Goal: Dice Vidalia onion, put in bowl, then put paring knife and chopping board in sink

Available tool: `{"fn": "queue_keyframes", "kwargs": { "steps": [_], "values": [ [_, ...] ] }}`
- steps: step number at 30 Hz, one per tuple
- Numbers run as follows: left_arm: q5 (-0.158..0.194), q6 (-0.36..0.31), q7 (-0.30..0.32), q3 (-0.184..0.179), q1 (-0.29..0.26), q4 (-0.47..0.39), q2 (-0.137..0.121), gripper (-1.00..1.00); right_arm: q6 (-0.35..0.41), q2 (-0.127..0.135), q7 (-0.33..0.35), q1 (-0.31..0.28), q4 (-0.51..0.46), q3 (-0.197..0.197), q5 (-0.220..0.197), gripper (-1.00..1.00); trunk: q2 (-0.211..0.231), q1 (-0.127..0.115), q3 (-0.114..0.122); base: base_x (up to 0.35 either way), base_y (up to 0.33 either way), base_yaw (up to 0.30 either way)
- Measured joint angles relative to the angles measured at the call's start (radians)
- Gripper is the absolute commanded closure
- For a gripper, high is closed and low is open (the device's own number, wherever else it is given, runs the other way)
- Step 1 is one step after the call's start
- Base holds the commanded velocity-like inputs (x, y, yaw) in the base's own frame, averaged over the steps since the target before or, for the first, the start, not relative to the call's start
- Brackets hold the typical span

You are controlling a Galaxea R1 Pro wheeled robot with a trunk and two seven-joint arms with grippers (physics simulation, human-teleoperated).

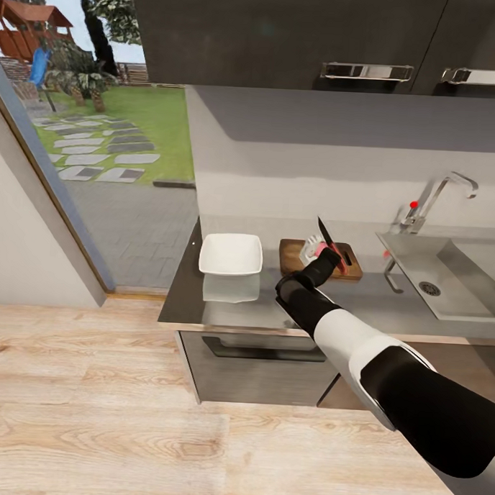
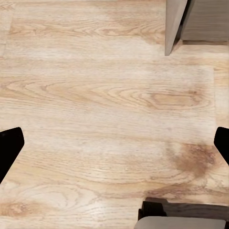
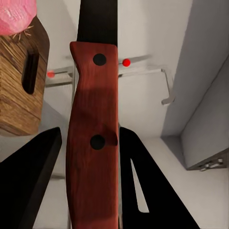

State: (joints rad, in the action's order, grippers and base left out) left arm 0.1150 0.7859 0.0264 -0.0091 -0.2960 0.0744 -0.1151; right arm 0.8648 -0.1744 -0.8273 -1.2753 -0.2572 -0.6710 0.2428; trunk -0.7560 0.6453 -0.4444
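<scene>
Nearest, in the right wrist view, the red-orange handle of the paring knife (image 3: 93, 143), clamped between the two dark fingers (image 3: 33, 176) of the right gripper (image 1: 324, 264). Closed tight on the handle, dark blade pointing up and away. In the head view, blade raised above the chopping board (image 1: 294, 254), slightly tilted.

On the board, just beside the knife, the Vidalia onion (image 1: 315, 246), pink and partly hidden behind the gripper. Whether whole or cut, cannot tell. Board lying flat on the countertop (image 1: 378, 300), close to the back wall, slot handle toward the sink (image 1: 459, 275).

Beside the board, toward the window, the white square bowl (image 1: 230, 254), apart from it and with nothing inside. On the other side, the steel basin with round drain, and the tap (image 1: 441, 190) with a red knob.

Left gripper (image 2: 114, 143) hanging above the wooden floor (image 2: 105, 90). Fingers spread wide apart, holding nothing.
</scene>
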Motion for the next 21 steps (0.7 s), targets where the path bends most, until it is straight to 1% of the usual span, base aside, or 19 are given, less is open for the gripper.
{"fn": "queue_keyframes", "kwargs": {
  "steps": [21],
  "values": [
    [0.000,0.000,0.000,0.000,0.000,0.000,0.000,-1.00,-0.002,0.000,0.005,0.001,0.024,-0.001,-0.002,1.00,0.000,0.000,0.000,0.000,0.000,0.000]
  ]
}}
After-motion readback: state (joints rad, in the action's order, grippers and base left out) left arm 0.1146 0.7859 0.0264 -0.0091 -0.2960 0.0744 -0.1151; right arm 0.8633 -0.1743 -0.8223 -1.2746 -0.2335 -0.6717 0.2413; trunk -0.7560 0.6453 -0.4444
